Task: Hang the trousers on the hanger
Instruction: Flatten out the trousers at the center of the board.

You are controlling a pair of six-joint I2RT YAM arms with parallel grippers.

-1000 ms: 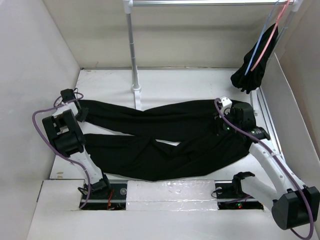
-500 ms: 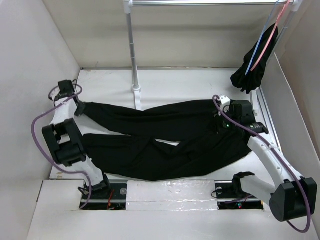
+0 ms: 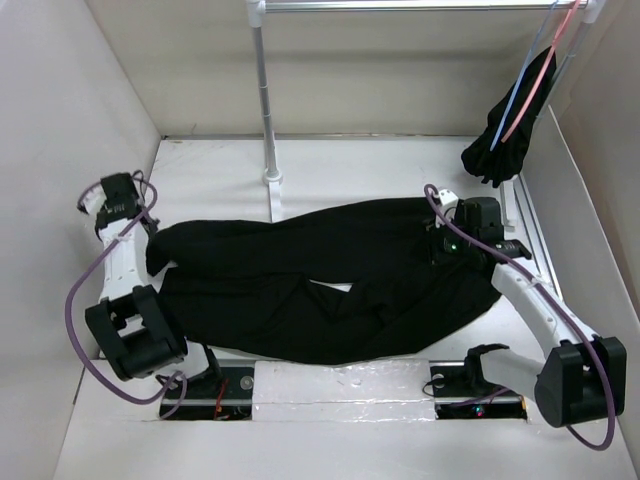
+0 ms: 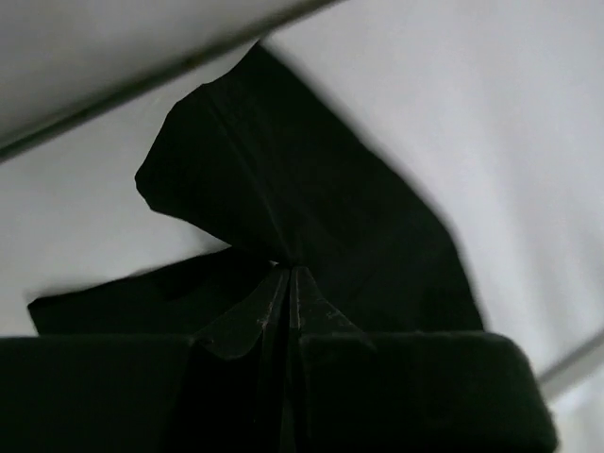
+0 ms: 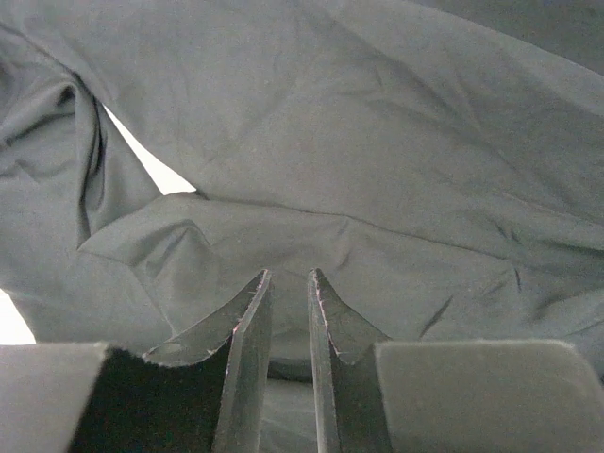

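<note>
While its arm stretches leftward, left end effector (image 4: 288, 274) clamps trousers (image 3: 320, 270) cuff | right end effector (image 5: 288, 278) narrowly parted above fabric.

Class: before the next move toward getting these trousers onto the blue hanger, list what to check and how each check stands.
1. Left gripper shut on a leg end of the trousers: ok.
2. Right gripper gripping the waist: cannot tell; narrow gap over fabric.
3. Legs lying apart and smooth: not ok; they overlap.
4. Hanger at the trousers: not ok; it hangs on the rail.

Blk trousers (image 3: 330, 290) on tbl (image 3: 350, 165) (sprawled).
</note>
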